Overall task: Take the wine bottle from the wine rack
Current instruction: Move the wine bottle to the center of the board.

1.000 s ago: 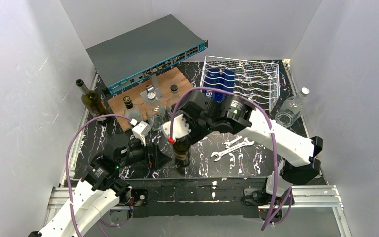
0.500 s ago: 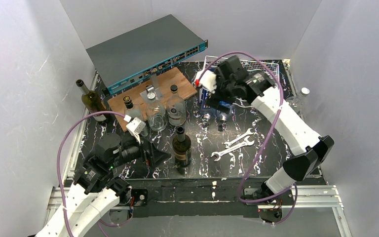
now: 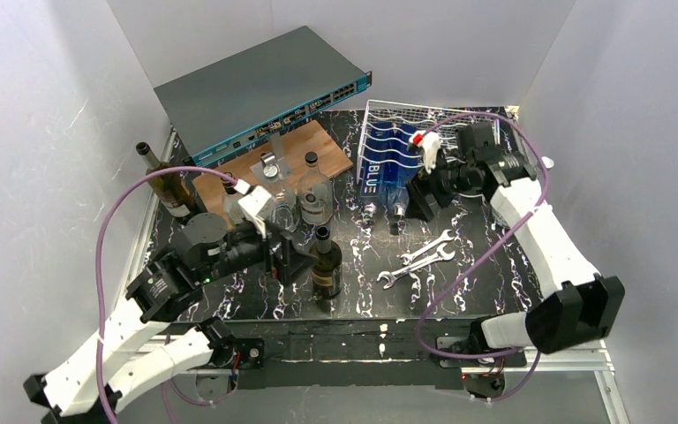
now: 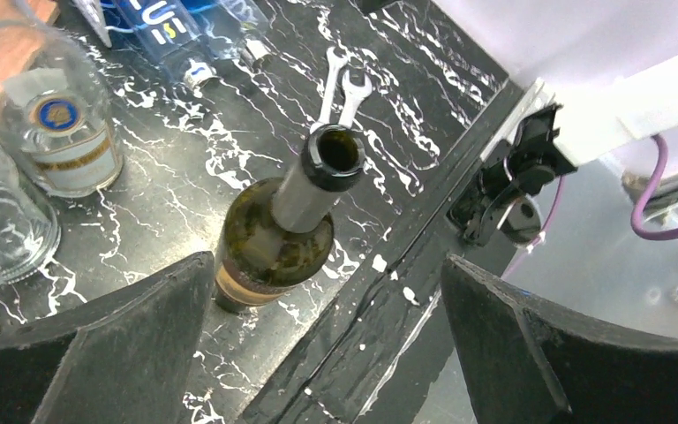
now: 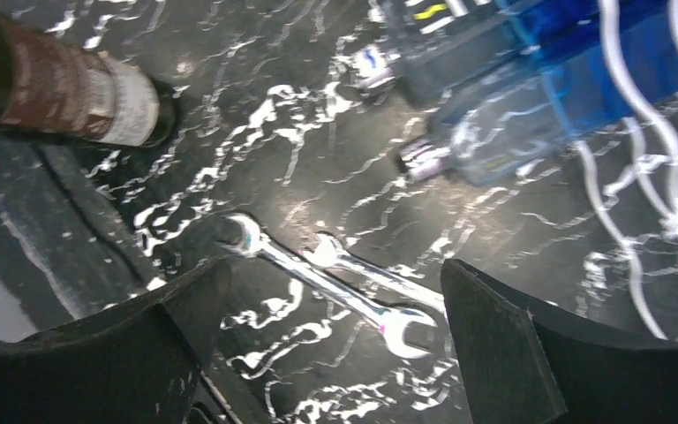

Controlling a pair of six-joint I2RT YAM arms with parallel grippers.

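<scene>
Now | wine bottle (image 3: pixel 324 265) upright (off wine rack (image 3: pixel 384 119)) | left pincer (image 4: pixel 327 265) spread, seemingly near it | right pincer (image 5: pixel 335 269) spread

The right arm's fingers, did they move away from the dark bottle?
Yes. The right fingers were over the dark bottle at the front; now they're farther back and right, beside the wine rack.

wine bottle (image 4: pixel 274 243) upright, mouth open | two wrenches (image 4: pixel 342 87) beyond it | end effector (image 4: pixel 327 259) spread wide, clear of bottle
</scene>
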